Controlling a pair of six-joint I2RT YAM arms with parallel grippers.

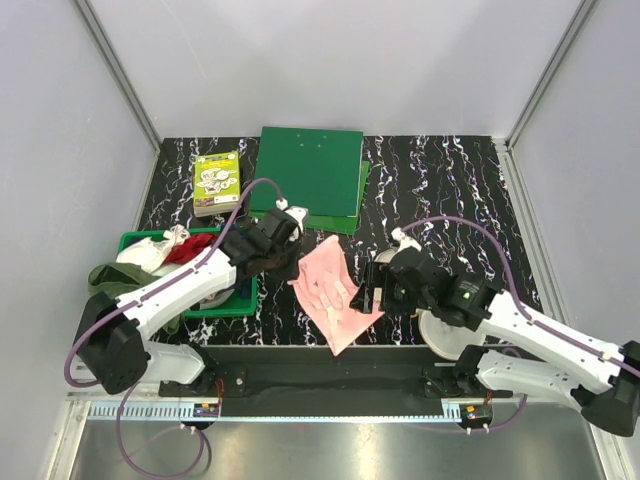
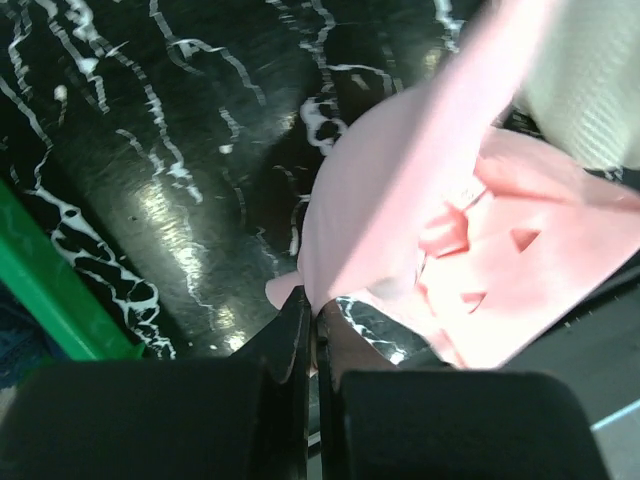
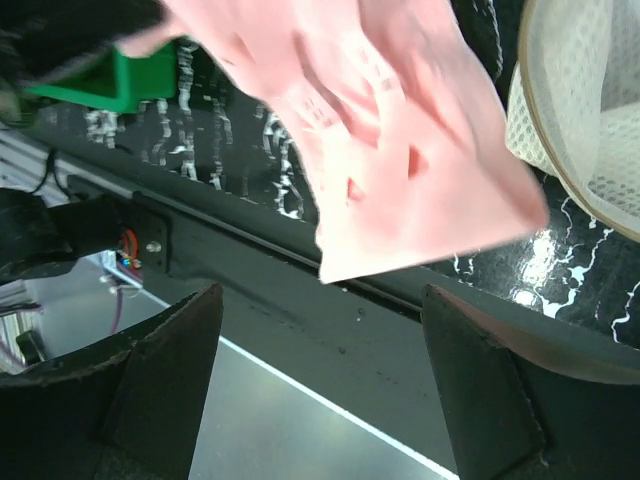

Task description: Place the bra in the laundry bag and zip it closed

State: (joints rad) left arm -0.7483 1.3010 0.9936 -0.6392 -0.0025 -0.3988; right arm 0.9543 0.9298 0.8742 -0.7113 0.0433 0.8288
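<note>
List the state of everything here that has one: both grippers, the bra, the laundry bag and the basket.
left gripper: shut on an edge of the bra.
right gripper: open, holding nothing.
bra: spread out, outside the bag, held at one edge only.
laundry bag: on the table by the right arm, no bra in it; zip cannot be told.
green basket: holds clothes.

Pale grey walls (image 1: 330, 60), aluminium corner posts (image 1: 115, 70), black white-veined marble-look table (image 1: 450, 180), brushed metal sheet (image 1: 350, 450) in front, even light.
</note>
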